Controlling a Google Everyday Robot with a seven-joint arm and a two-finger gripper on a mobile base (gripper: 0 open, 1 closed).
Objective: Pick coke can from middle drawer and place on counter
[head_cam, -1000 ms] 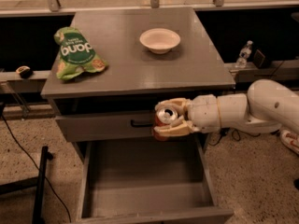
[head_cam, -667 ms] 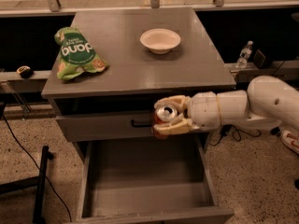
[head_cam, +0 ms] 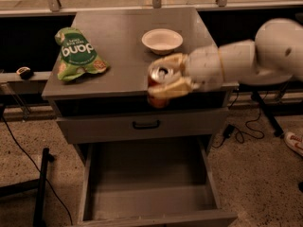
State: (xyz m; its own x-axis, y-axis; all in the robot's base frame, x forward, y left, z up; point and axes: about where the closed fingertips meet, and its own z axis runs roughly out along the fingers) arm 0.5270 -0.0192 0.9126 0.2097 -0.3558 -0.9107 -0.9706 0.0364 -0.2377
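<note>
We see the gripper (head_cam: pixel 161 80) clamped on the coke can (head_cam: pixel 161 72), one pale finger over the can's upper side and the other under it, with the silver top and pull tab tilted toward the camera and a strip of red showing below the lower finger. What has changed over the last second is the height. The can was being held down in front of the closed drawer front (head_cam: pixel 142 126) with the black handle, and it now sits at the level of the counter (head_cam: pixel 118 51), right at the counter's front edge and a little further left than before. The arm has swung up with it, and its white forearm now crosses the counter's right front corner. The middle drawer (head_cam: pixel 147 171) below stands pulled out with a bare floor, so we judge the pick finished and the carry well under way. The can is not yet resting on the counter: it hangs at the lip, partly over the edge. We think the remaining work is to bring it inward over the open grey surface, just in front of the white bowl (head_cam: pixel 162 40), stand it upright and let go. The bowl lies just behind the gripper, so the inward move leaves little room on that side.
</note>
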